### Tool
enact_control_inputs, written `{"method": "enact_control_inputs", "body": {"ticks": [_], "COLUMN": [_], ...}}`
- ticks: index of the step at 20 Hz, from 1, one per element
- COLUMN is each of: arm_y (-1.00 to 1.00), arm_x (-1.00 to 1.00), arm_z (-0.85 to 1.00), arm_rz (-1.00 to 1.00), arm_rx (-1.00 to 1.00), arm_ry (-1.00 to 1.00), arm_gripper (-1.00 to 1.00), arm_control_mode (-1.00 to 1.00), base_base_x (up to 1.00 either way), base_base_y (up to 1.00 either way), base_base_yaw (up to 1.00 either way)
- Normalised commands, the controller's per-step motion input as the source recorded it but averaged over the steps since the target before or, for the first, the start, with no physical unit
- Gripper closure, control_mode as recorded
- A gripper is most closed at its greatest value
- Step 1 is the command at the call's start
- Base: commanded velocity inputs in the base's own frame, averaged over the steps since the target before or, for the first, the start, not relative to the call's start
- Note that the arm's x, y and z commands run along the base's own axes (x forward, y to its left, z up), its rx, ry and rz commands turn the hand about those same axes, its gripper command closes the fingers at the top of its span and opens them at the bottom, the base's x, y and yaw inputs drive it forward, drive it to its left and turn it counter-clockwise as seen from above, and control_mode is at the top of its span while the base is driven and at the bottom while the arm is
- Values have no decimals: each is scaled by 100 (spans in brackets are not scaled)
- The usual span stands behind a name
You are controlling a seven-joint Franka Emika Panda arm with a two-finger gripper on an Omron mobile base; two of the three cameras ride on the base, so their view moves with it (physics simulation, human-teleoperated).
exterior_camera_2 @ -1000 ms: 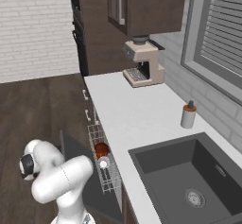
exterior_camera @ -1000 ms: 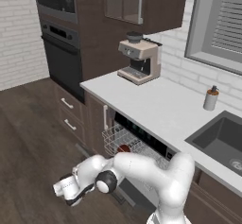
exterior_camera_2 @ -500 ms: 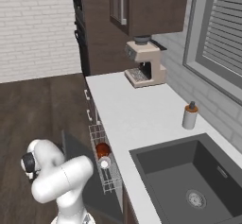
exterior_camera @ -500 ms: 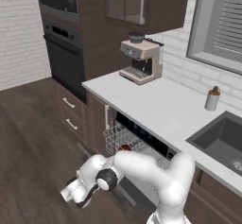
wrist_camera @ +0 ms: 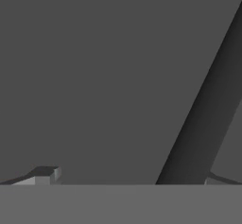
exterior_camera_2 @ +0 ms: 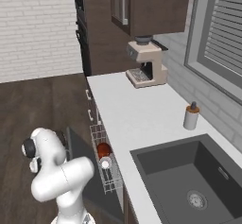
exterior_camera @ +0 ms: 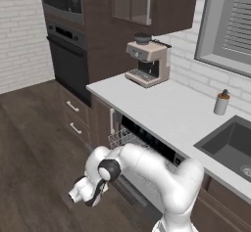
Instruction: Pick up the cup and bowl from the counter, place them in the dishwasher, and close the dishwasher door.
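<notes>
Now the arm is bent low in front of the dishwasher [exterior_camera: 147,150], and its fingers [exterior_camera: 94,197] hang near the floor, on the outer side of the dishwasher door [exterior_camera_2: 82,164]. In the hand view two small tips [wrist_camera: 45,175] stand far apart at the two bottom corners, so the fingers are spread wide with nothing between them. Close before them is a flat dark grey surface [wrist_camera: 104,76] with a darker band across it; what it is cannot be told for sure.

In the right base view the door is partly lowered, tilted between upright and flat. The light grey wire rack [exterior_camera_2: 106,164] is pulled out below the front edge of the tabletop [exterior_camera_2: 137,119]. The bowl [exterior_camera_2: 103,149] sits in the rack, and the cup [exterior_camera_2: 105,162] is just beside it, also in the rack, showing its white inside.

On the tabletop a beige coffee machine [exterior_camera: 146,64] stands at the far end, near the wall. A grey soap bottle [exterior_camera_2: 191,117] with a brown top stands near the back edge, just beyond the dark sink [exterior_camera_2: 189,180]. A black wall oven [exterior_camera: 68,55] is beyond the end of the tabletop.
</notes>
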Motion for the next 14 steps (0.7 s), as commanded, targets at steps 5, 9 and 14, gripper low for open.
{"method": "enact_control_inputs", "body": {"ticks": [5,9,14], "arm_y": [-79,-97,-100], "arm_x": [24,27,33], "arm_z": [-1,0,0], "arm_rz": [1,1,0], "arm_rx": [0,1,1], "arm_ry": [7,2,0], "arm_gripper": [-100,-100,-100], "arm_control_mode": [-100,-100,-100], "base_base_x": [0,0,0], "base_base_y": [0,0,0], "base_base_yaw": [0,0,0]}}
